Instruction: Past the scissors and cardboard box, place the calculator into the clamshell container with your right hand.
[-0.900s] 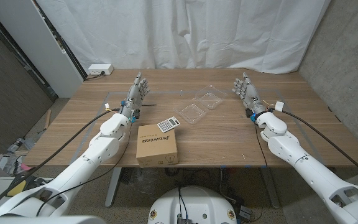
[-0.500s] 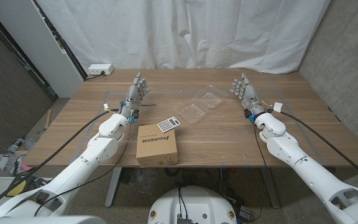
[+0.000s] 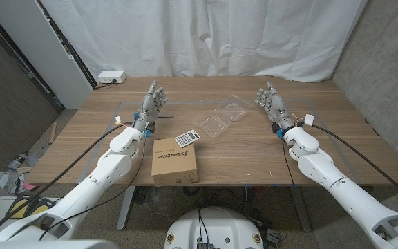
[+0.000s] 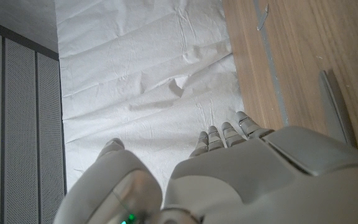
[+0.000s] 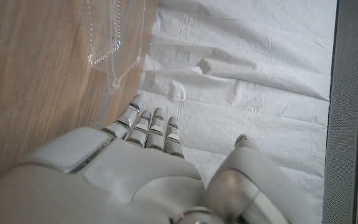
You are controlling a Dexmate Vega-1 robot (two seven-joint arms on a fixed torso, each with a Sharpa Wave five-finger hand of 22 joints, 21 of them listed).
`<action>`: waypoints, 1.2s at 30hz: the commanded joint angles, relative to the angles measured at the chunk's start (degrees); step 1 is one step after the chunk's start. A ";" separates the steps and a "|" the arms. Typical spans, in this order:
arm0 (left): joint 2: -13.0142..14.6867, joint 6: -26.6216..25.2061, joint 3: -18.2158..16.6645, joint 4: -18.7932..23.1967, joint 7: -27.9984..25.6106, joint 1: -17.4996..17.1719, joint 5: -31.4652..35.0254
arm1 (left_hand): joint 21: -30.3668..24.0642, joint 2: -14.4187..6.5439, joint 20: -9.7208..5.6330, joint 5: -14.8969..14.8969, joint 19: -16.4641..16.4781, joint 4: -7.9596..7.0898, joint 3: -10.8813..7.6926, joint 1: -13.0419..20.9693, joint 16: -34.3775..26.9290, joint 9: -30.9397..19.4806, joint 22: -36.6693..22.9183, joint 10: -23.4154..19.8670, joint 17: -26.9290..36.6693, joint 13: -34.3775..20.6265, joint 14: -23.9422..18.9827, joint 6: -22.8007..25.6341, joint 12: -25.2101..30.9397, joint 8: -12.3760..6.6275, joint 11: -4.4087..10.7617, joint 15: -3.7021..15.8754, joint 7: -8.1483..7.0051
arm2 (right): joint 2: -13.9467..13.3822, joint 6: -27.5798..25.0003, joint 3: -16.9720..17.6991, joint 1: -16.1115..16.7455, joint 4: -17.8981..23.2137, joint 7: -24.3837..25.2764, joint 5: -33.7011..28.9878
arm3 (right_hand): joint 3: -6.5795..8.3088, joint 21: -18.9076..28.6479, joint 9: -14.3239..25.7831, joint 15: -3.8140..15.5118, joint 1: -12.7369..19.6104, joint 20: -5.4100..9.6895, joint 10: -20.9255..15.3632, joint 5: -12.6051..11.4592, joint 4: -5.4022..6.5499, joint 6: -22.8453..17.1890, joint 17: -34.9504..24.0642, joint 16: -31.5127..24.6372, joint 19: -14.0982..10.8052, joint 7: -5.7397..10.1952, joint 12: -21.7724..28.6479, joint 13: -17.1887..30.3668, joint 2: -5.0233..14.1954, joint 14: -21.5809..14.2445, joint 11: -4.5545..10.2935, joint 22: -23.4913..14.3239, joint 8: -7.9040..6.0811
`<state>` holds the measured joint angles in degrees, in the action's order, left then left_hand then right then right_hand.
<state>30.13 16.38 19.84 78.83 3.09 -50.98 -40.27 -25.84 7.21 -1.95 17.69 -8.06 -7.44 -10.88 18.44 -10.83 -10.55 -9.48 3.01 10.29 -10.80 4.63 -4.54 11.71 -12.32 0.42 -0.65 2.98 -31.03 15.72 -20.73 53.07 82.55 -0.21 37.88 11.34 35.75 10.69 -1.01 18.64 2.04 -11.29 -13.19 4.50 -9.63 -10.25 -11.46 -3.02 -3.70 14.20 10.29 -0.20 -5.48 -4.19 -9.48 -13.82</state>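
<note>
A small calculator with a white keypad lies on top of a brown cardboard box, at its far right corner. The clear clamshell container lies open just beyond it, toward the right; its edge also shows in the right wrist view. My right hand stands to the right of the container, fingers spread and holding nothing. My left hand stands at the left of the calculator, further back, also empty with fingers apart. I cannot make out any scissors.
A white power strip sits at the table's far left corner. A white curtain hangs behind the table. Grey tape marks run along the wood near my left hand.
My right hand has drifted slightly toward the left, nearer the container. The left arm and the objects have stayed put.
</note>
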 commanded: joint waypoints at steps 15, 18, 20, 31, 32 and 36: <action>2.81 -3.11 0.15 4.70 -2.46 -1.15 1.78 | 0.63 -0.15 -1.49 0.75 0.32 0.72 -0.06 1.22 -0.30 -0.26 -0.26 -0.29 0.14 -0.23 -0.02 0.46 0.37 -0.30 -0.35 -0.02 -0.03 | -2.53 4.65 2.60 7.56 8.80 0.59 0.32 | 0.42 -0.68 0.24 0.19 1.54 1.79 -0.26 0.21 -1.05 -1.96 -0.13 -0.34 -1.74 0.93 -0.13 0.15 0.66 -1.70 0.14 -0.30 -0.02; 2.97 -2.76 -0.12 4.68 -2.00 -1.55 1.36 | 0.76 -0.28 -1.46 0.81 0.40 0.81 -0.09 1.42 -0.33 -0.27 -0.27 -0.34 0.14 -0.23 -0.14 0.60 0.38 -0.30 -0.19 -0.01 0.08 | -3.09 4.75 2.75 8.45 9.97 0.50 0.25 | 0.46 -0.73 0.25 0.22 1.69 1.74 -0.33 0.25 -1.17 -2.12 -0.13 -0.37 -1.95 1.05 -0.15 0.16 0.68 -1.91 0.16 -0.31 0.00; 3.19 -2.50 -0.37 5.12 -2.35 -2.11 1.44 | 0.86 -0.37 -1.44 0.85 0.46 0.87 -0.10 1.55 -0.38 -0.27 -0.27 -0.35 0.14 -0.23 -0.28 0.66 0.38 -0.28 -0.25 -0.03 0.13 | -3.45 4.59 2.82 8.89 10.77 0.62 0.15 | 0.49 -0.76 0.26 0.24 1.81 1.69 -0.62 0.30 -1.28 -2.34 -0.13 -0.38 -2.21 1.06 -0.08 0.18 0.69 -2.05 0.20 -0.31 -0.02; 3.81 -1.62 -1.30 4.87 -2.05 -3.26 0.86 | 1.23 -0.82 -1.32 1.03 1.10 1.17 -0.17 2.20 -0.52 -0.29 -0.29 -0.96 0.12 -0.23 -0.89 1.45 0.56 -0.37 -0.20 -0.03 0.16 | -4.30 4.36 2.52 10.68 14.25 1.21 -0.78 | 0.58 -0.94 0.32 0.81 2.25 1.64 -1.91 0.54 -1.76 -3.34 -0.20 -0.71 -3.78 1.24 0.16 0.22 0.80 -3.65 0.44 -0.37 0.02; 3.79 -1.54 -1.38 4.90 -2.08 -3.35 0.79 | 1.25 -0.85 -1.31 1.04 1.15 1.19 -0.18 2.24 -0.53 -0.29 -0.29 -1.02 0.12 -0.23 -0.93 1.51 0.57 -0.38 -0.17 -0.08 0.16 | -4.31 4.43 2.51 10.78 14.43 1.04 -0.62 | 0.59 -0.96 0.32 0.82 2.27 1.65 -1.94 0.55 -1.79 -3.35 -0.20 -0.75 -3.85 1.24 0.15 0.23 0.81 -3.81 0.44 -0.37 0.04; 3.99 -1.88 -1.35 4.92 -1.97 -3.34 0.74 | 1.35 -0.98 -1.29 1.08 1.31 1.27 -0.21 2.43 -0.56 -0.29 -0.30 -1.16 0.12 -0.23 -1.09 1.66 0.61 -0.38 -0.30 -0.06 0.15 | -4.24 5.14 2.34 11.18 14.86 0.66 -0.83 | 0.62 -1.04 0.34 0.86 2.43 1.62 -2.55 0.62 -1.95 -3.76 -0.22 -0.79 -4.31 1.26 0.30 0.24 0.84 -4.21 0.50 -0.39 0.03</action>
<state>33.52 14.14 19.09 83.48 1.04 -53.47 -39.09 -24.57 6.38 -2.04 18.49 -6.92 -6.56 -10.85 19.88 -11.05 -10.53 -9.47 2.18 10.27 -10.79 3.82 -3.11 12.15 -12.32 0.21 -0.87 2.98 -34.86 20.04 -18.17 62.62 94.90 0.67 37.49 11.88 34.77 10.81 -0.28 20.45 2.04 -13.16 -12.82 2.99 -12.60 -10.27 -11.68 -6.51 -2.60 14.13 10.28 0.54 -8.87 -3.78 -9.75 -13.81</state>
